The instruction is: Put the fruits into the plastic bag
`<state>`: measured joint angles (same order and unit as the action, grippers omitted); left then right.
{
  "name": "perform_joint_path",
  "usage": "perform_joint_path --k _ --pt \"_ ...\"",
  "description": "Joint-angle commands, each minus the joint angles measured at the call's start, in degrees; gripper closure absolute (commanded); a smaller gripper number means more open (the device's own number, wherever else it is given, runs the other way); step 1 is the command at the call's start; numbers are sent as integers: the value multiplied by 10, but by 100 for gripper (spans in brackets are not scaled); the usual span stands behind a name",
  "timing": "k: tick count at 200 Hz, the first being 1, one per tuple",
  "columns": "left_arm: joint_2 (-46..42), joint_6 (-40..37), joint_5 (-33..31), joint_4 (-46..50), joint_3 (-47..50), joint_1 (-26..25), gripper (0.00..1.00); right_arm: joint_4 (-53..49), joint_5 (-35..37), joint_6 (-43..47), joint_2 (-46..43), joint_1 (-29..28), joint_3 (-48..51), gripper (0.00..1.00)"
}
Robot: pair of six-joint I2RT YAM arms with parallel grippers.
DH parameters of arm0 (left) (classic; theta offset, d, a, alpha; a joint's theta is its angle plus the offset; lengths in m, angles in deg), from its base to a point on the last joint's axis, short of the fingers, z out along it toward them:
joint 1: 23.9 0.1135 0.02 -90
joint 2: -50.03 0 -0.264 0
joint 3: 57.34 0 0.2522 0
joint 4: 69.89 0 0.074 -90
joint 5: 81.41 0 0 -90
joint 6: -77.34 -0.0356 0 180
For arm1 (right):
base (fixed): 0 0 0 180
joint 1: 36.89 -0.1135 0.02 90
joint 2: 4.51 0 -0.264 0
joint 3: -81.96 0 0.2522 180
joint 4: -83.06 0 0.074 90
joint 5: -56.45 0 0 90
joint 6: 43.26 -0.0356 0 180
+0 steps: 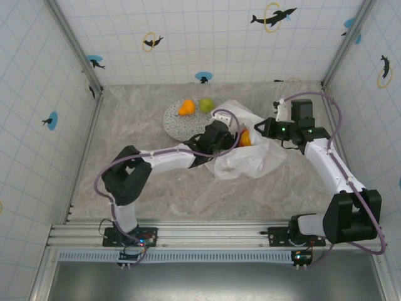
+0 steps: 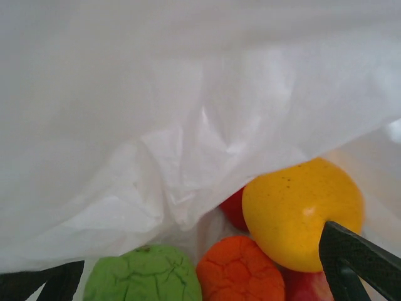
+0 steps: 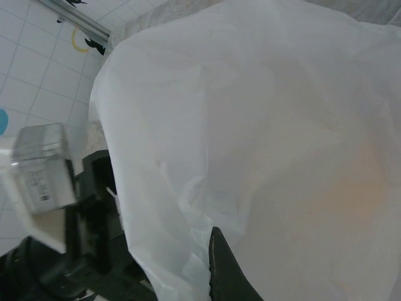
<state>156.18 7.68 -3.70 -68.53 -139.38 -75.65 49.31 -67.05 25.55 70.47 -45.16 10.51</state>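
Note:
The white plastic bag (image 1: 250, 160) lies mid-table with its mouth facing left. My left gripper (image 1: 229, 134) reaches into that mouth. In the left wrist view it (image 2: 200, 285) is open, its dark fingers (image 2: 360, 263) wide apart over fruits inside the bag: a yellow one (image 2: 301, 210), an orange one (image 2: 241, 269), a green one (image 2: 144, 276) and a red one (image 2: 233, 208). My right gripper (image 1: 262, 128) is shut on the bag's upper edge and holds the film (image 3: 263, 125) up. An orange fruit (image 1: 186, 108) and a green fruit (image 1: 207, 105) rest on the plate.
The round grey speckled plate (image 1: 175, 125) sits just left of the bag, touching its mouth. Tiled walls enclose the table on three sides. Bare marble surface stretches to the left and in front of the bag.

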Motion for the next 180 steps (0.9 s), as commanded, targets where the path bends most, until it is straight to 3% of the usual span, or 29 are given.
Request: perform_joint_path --k 1,68,119,141,180 --pt "-42 -5 23 11 22 1 3 17 -9 3 1 4 5 100" --pt "-194 -2 94 62 118 1 5 24 -10 -1 4 6 9 100" --pt "-326 60 82 61 257 11 5 31 -9 -2 4 7 13 100" --pt "-332 127 70 74 285 44 5 31 -11 -4 6 7 11 100" --pt "-271 184 147 30 291 73 9 29 -9 -4 2 7 10 100"
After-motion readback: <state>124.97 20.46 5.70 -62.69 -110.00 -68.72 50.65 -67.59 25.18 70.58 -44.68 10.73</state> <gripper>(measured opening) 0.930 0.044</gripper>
